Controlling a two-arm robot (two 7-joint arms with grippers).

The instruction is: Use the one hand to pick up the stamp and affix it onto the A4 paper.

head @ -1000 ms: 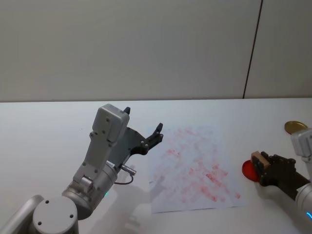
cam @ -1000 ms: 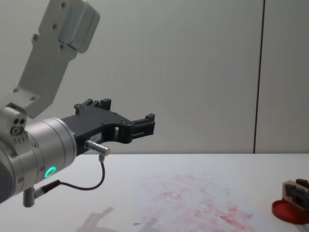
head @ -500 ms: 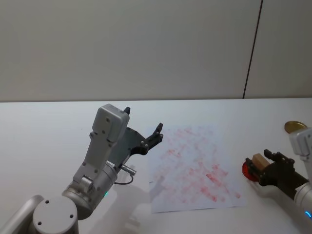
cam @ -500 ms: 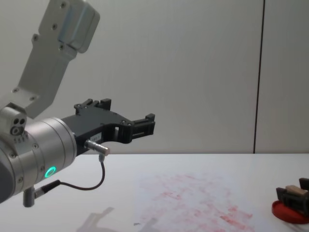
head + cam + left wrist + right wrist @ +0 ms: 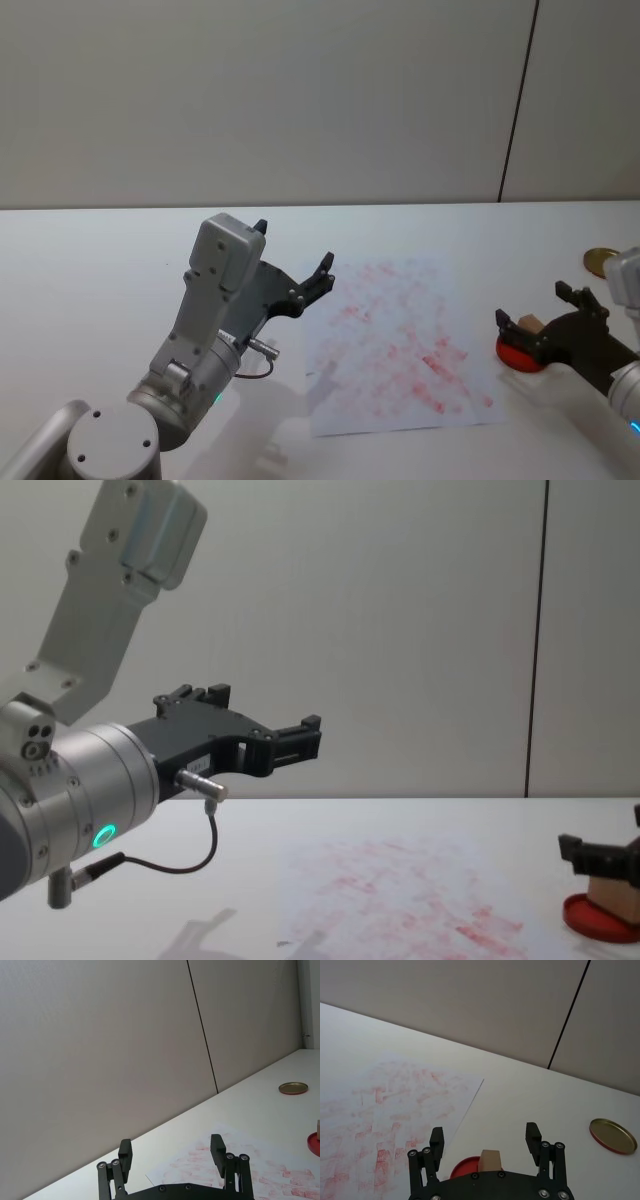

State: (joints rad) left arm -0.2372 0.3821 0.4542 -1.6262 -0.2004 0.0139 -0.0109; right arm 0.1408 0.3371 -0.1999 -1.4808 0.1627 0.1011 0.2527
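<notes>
Released within the last second, the stamp (image 5: 530,323) now stands on the red dish (image 5: 520,355) at the frame's lower right, the right gripper (image 5: 545,318) spread wide around it and no longer clamping. That suggests inking or a re-grip, with no new mark yet pressed. Just left lies the A4 paper (image 5: 400,340), mottled red. The left gripper (image 5: 292,265), jaws apart and empty, hangs parked left of centre.
</notes>
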